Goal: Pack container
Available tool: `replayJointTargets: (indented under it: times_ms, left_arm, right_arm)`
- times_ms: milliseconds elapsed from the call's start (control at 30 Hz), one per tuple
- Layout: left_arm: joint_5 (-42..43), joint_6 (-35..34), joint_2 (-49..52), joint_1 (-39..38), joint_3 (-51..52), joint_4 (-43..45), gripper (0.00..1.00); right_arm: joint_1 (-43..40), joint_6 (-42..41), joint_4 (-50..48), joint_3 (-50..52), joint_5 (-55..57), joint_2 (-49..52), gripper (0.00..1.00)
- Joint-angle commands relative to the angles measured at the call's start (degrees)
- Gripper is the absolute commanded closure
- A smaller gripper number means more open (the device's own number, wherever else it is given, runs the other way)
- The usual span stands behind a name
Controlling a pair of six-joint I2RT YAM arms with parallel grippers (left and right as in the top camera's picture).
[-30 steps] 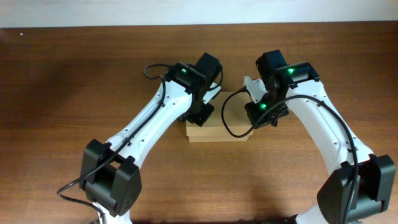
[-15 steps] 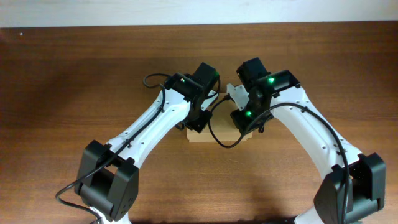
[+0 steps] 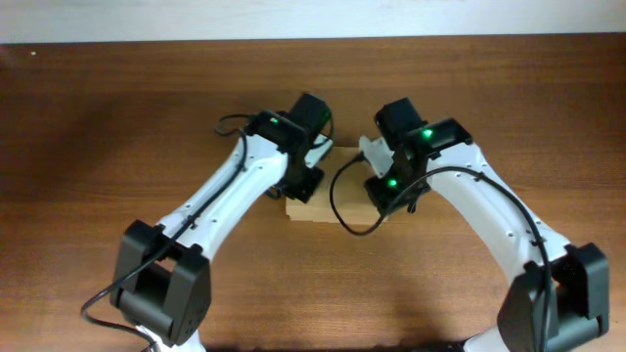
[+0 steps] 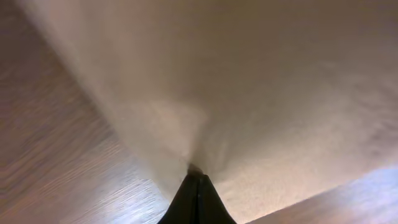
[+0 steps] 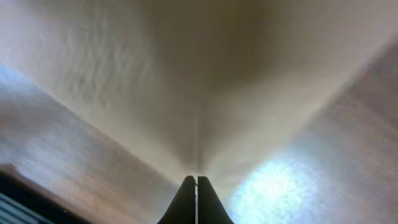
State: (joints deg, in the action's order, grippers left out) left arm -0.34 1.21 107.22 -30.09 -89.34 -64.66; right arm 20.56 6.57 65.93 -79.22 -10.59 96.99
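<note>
The tan cardboard container [image 3: 333,209] lies closed on the wooden table, mostly hidden under both wrists. My left gripper [image 3: 305,188] is over its left end and my right gripper [image 3: 391,192] is over its right end. In the left wrist view the left gripper [image 4: 199,177] is shut, its tips touching the plain cardboard surface [image 4: 261,93]. In the right wrist view the right gripper [image 5: 197,180] is shut, its tips against the cardboard [image 5: 205,81]. Neither holds anything.
Brown wooden table [image 3: 117,117] all around the box. A black cable [image 3: 337,196] loops from the right arm over the box. The table's far edge meets a pale wall [image 3: 313,20].
Both wrists have moved a little left and lower onto the box. The box has slid slightly to the left.
</note>
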Motion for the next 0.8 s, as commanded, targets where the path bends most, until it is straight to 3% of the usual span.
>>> replayJointTargets:
  times_ms: [0,100,200,233,267,367,500,567,633,733,767]
  left_arm:
    - [-5.6,-0.5,-5.0,3.3,-0.8,0.0,0.98]
    - [-8.4,-0.3,-8.2,5.6,-5.0,0.0,0.93]
    - [-14.1,1.2,-10.2,8.2,-8.9,-0.1,0.76]
    - [-15.5,1.6,-10.4,9.7,-9.9,-0.1,0.70]
    - [-16.0,1.9,-10.5,12.0,-11.0,-0.2,0.57]
    - [-16.0,2.0,-10.4,20.7,-11.3,-0.1,0.55]
    - [-13.8,2.0,-10.4,32.0,-11.3,0.0,0.51]
    - [-12.0,2.0,-10.4,34.9,-11.2,0.0,0.50]
    - [-11.9,2.0,-10.4,36.3,-11.2,0.0,0.43]
    - [-11.9,2.0,-10.4,36.8,-11.2,0.2,0.20]
    - [-11.9,2.0,-10.4,36.8,-11.2,0.2,0.04]
  right_arm:
    - [-3.4,-1.8,0.5,-6.4,-0.3,-4.4,0.96]
    - [-7.6,-2.4,2.8,-12.4,-0.1,-4.9,0.92]
    - [-12.8,-2.6,3.5,-15.2,1.0,-4.9,0.69]
    - [-15.0,-2.6,3.7,-15.5,0.9,-4.9,0.58]
    - [-17.6,-3.1,3.7,-15.6,1.0,-4.9,0.44]
    - [-26.0,-4.7,3.3,-15.6,0.6,-4.8,0.24]
    - [-34.9,-4.5,3.0,-15.6,0.5,-4.8,0.12]
    - [-36.9,-3.8,2.9,-15.6,0.5,-4.5,0.10]
    - [-37.7,-2.1,2.6,-15.5,1.4,-3.7,0.06]
    - [-38.0,0.3,2.6,-15.5,1.6,-2.1,0.02]
    - [-38.0,0.3,2.6,-15.4,1.7,-1.9,0.01]
